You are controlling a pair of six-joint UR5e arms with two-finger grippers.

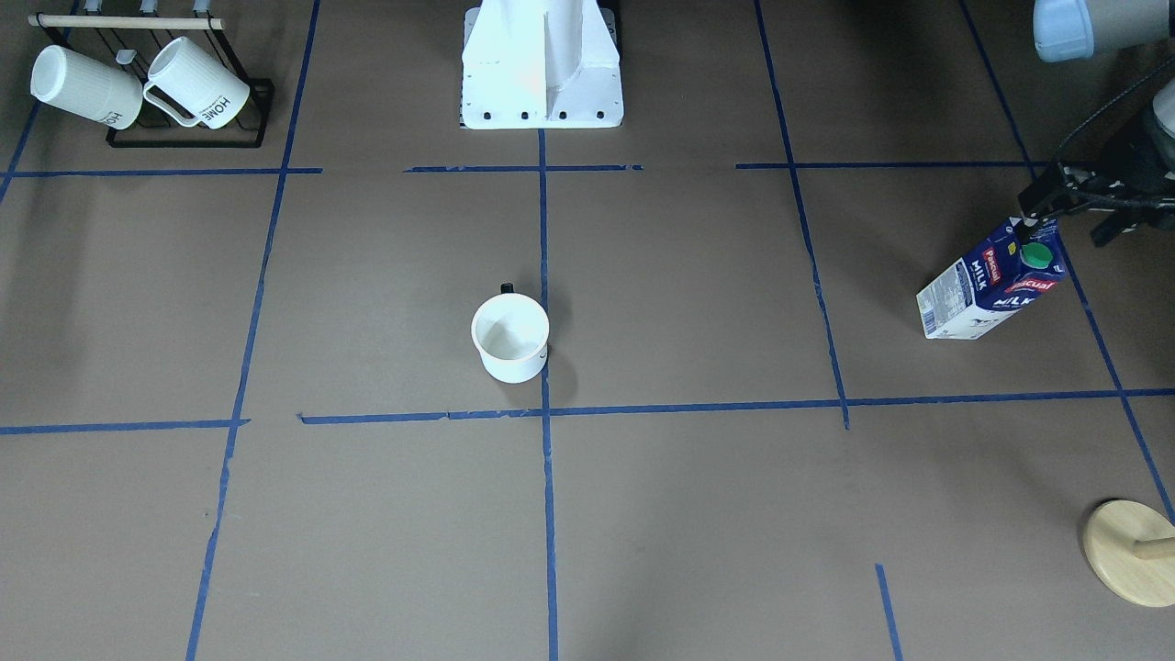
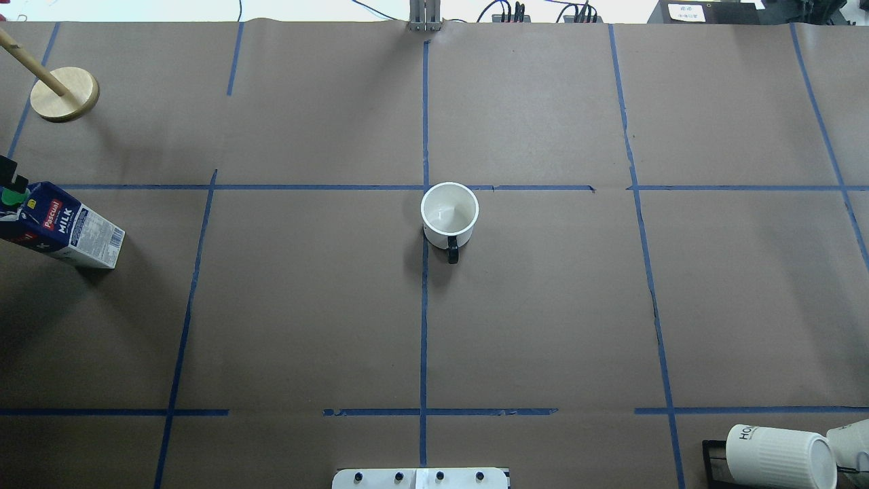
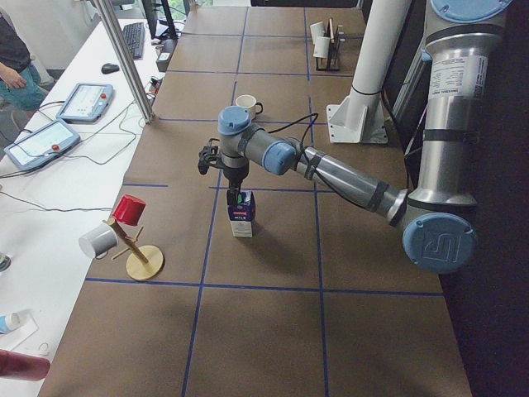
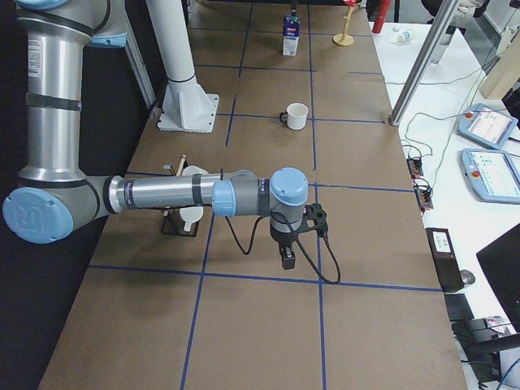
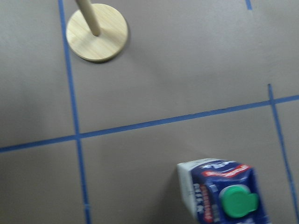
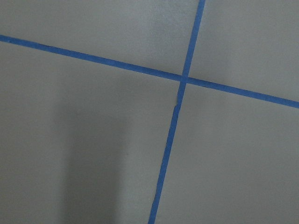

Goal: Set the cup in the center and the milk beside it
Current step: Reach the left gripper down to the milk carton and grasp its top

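The cup (image 1: 510, 338) is a white mug with a small black handle. It stands upright on the brown paper by the central blue tape crossing, the center (image 1: 545, 413), and also shows in the overhead view (image 2: 449, 212). The milk (image 1: 996, 280), a dark blue carton with a green cap, stands far off on the robot's left side (image 2: 64, 227). My left gripper (image 1: 1030, 220) hovers right at the carton's top; its jaws are not clear. The left wrist view shows the carton (image 5: 224, 193) at its bottom edge. My right gripper (image 4: 286, 260) points down over bare paper, and I cannot tell its state.
A black rack with two ribbed "HOME" mugs (image 1: 147, 87) sits on the robot's right near its base. A wooden stand (image 1: 1129, 551) is beyond the milk at the far edge. The white robot pedestal (image 1: 542, 64) stands at the table's near edge.
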